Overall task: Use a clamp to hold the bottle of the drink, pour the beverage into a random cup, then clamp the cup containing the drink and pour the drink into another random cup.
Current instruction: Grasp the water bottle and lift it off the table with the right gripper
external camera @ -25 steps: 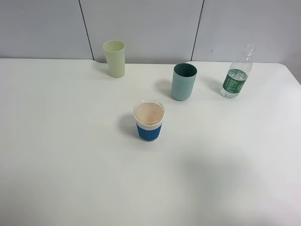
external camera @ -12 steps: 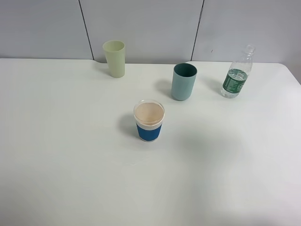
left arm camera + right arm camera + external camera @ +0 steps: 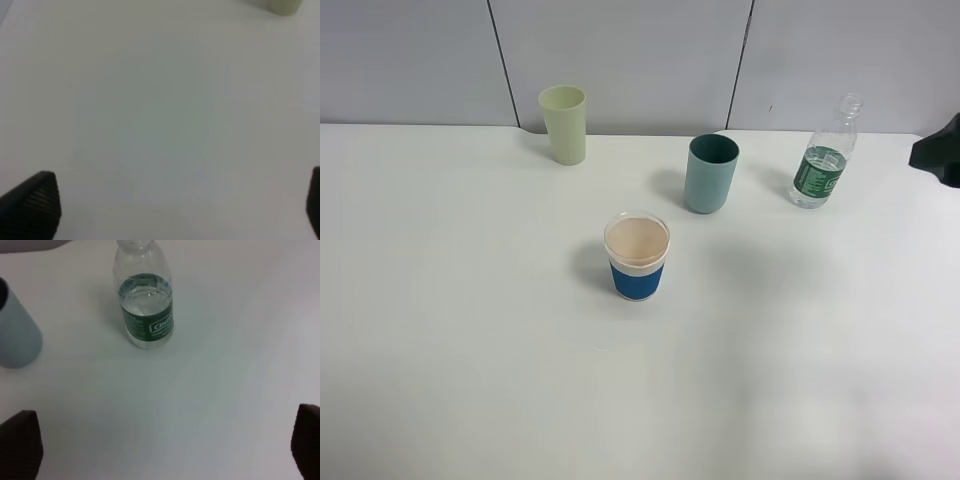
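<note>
Three cups stand untouched on the tabletop [image 3: 460, 360]: pale green cup [image 3: 563, 124] at the back, teal cup [image 3: 711, 174] mid-right, blue-banded cup [image 3: 637, 256] nearest us. New since half a second ago: the right arm [image 3: 940, 152] shows at the right edge, near the bottle [image 3: 823, 160]. We read this as the approach to the first grasp, with no pour begun. Right end effector [image 3: 162, 447] spread wide and empty, bottle upright ahead of it. Left end effector [image 3: 170, 207] also spread, over bare tabletop.
</note>
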